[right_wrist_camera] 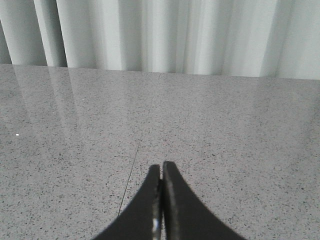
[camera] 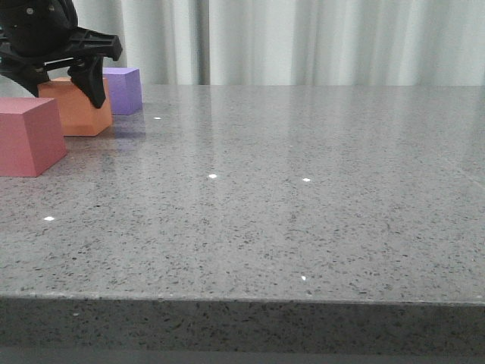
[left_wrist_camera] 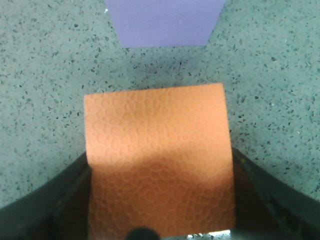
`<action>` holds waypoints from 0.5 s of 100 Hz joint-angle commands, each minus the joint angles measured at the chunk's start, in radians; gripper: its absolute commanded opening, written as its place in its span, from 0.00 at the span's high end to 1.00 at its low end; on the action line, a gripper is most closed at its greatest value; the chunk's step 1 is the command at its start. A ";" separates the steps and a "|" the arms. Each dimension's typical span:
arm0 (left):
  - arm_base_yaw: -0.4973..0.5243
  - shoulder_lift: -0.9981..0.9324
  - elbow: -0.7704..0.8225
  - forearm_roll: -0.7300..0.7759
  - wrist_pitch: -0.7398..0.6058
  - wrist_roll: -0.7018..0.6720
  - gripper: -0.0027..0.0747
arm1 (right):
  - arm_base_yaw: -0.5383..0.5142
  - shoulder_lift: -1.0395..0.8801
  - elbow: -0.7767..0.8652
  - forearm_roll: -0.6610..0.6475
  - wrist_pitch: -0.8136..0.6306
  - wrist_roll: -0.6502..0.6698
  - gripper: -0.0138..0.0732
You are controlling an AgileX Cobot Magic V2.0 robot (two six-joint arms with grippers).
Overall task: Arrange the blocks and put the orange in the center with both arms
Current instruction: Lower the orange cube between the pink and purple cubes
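At the far left of the speckled grey stone surface (camera: 288, 197) stand three matte solid-coloured cubes in a slanting row: one pinkish-red cube (camera: 29, 135) nearest the camera, one orange cube (camera: 76, 106) behind it, and one purple cube (camera: 123, 89) farthest back, close to the pale pleated curtain (camera: 303, 42). The orange cube sits between the other two, with the purple cube just beside its far side and the pinkish-red one near its front; whether any of them touch cannot be told from the front view. One black left hand (camera: 67, 85) hangs over the orange cube, its two dark fingers (camera: 95, 83) spread to either side of it. In the left wrist view the orange cube (left_wrist_camera: 159, 160) fills the space between the left hand (left_wrist_camera: 160, 200)'s two dark fingers (left_wrist_camera: 45, 200), which flank its sides, but whether they press on it or stand just off it cannot be told. The purple cube (left_wrist_camera: 165, 22) lies just beyond, apart from the orange one with a strip of bare surface (left_wrist_camera: 40, 75) between them. The right hand (right_wrist_camera: 161, 172) is clenched, its two tapered fingers pressed together with nothing between them, held over bare surface (right_wrist_camera: 240, 130) with the curtain (right_wrist_camera: 165, 35) behind; no cube shows in that view.
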 commanded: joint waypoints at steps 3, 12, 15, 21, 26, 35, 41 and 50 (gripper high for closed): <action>0.002 -0.037 -0.014 -0.001 -0.036 0.009 0.54 | -0.005 0.007 -0.025 -0.013 -0.083 -0.007 0.92; 0.002 -0.037 -0.014 -0.001 -0.036 0.009 0.41 | -0.005 0.007 -0.025 -0.013 -0.083 -0.007 0.92; 0.002 -0.037 -0.014 -0.001 -0.036 0.009 0.34 | -0.005 0.007 -0.025 -0.013 -0.083 -0.007 0.92; 0.002 -0.037 -0.014 -0.001 -0.036 0.009 0.24 | -0.005 0.007 -0.025 -0.013 -0.083 -0.007 0.92; 0.002 -0.037 -0.014 -0.001 -0.038 0.009 0.18 | -0.005 0.007 -0.025 -0.013 -0.083 -0.007 0.92; 0.002 -0.037 -0.014 -0.001 -0.043 0.009 0.15 | -0.005 0.007 -0.025 -0.013 -0.083 -0.007 0.92; 0.002 -0.042 -0.014 -0.001 -0.048 0.009 0.15 | -0.005 0.007 -0.025 -0.013 -0.083 -0.007 0.92; 0.002 -0.063 -0.014 -0.001 -0.058 0.009 0.15 | -0.005 0.007 -0.025 -0.013 -0.083 -0.007 0.92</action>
